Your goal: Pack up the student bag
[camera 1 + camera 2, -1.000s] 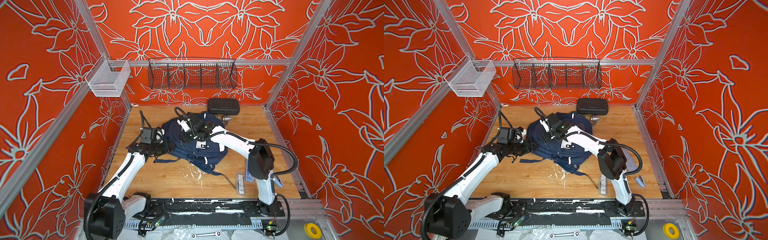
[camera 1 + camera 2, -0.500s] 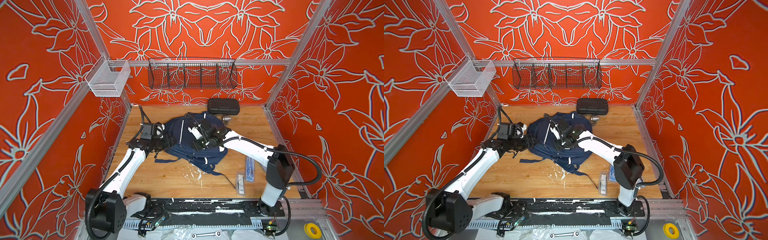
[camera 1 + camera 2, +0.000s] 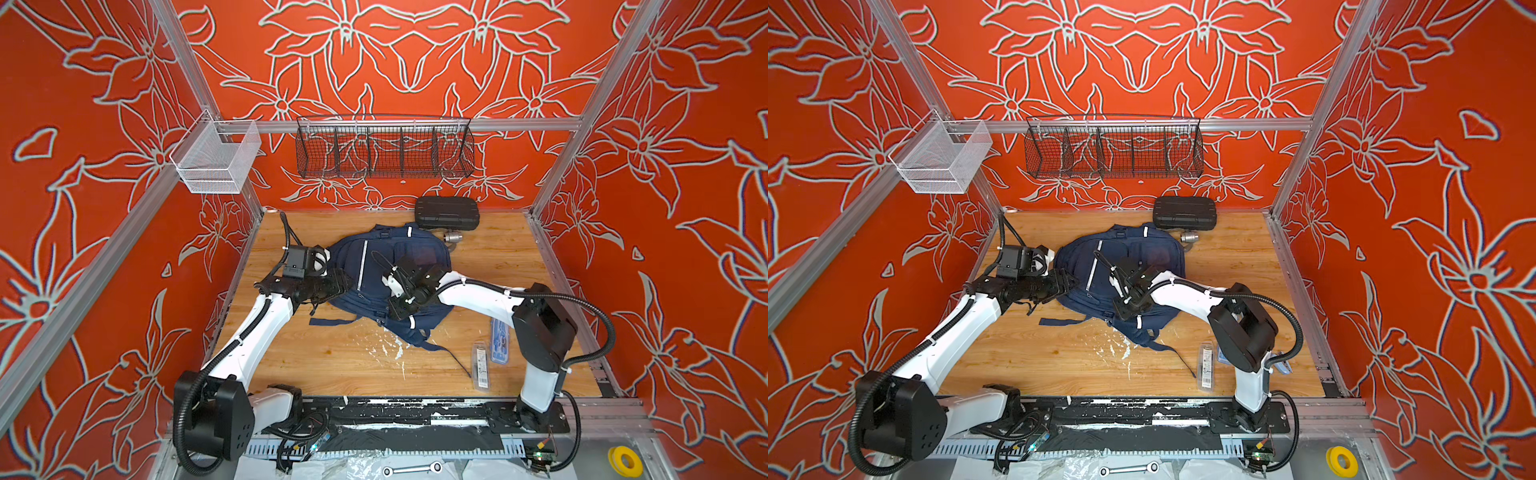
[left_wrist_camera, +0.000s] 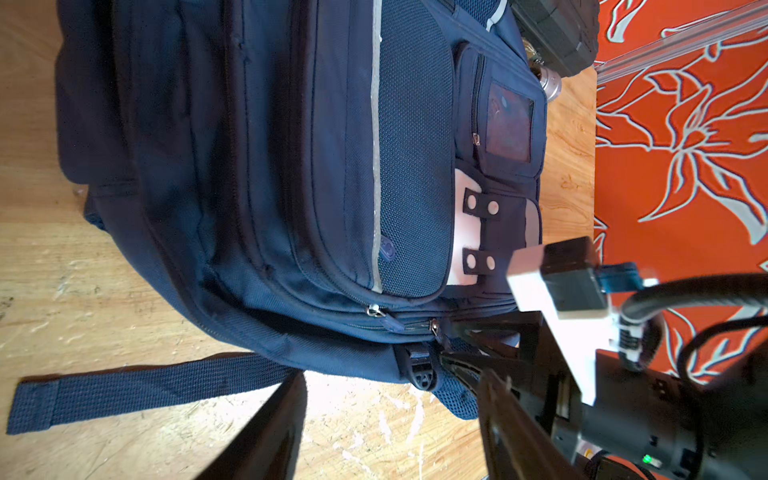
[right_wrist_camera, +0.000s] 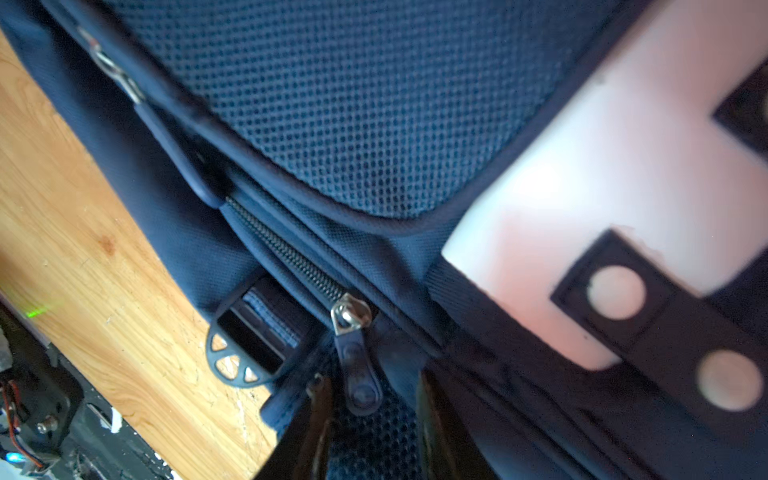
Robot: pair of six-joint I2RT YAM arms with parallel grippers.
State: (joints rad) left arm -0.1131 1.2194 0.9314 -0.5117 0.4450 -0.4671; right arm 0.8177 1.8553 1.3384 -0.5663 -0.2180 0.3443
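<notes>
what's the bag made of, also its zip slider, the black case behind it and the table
Bag: woven synthetic fabric, probably nylon or polyester, matte navy; the right wrist view shows a dotted weave.
Zip slider: shiny metal, by its glint.
Case: likely hard plastic, matte black, with a ridged shell.
Table: wood or wood-look laminate; grain shows, but which is unclear.

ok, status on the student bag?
Left gripper open at student bag edge. Right gripper open, fingers straddling zipper pull. Bag flat, zippers look shut. Strap buckle beside pull, not blocking.
</notes>
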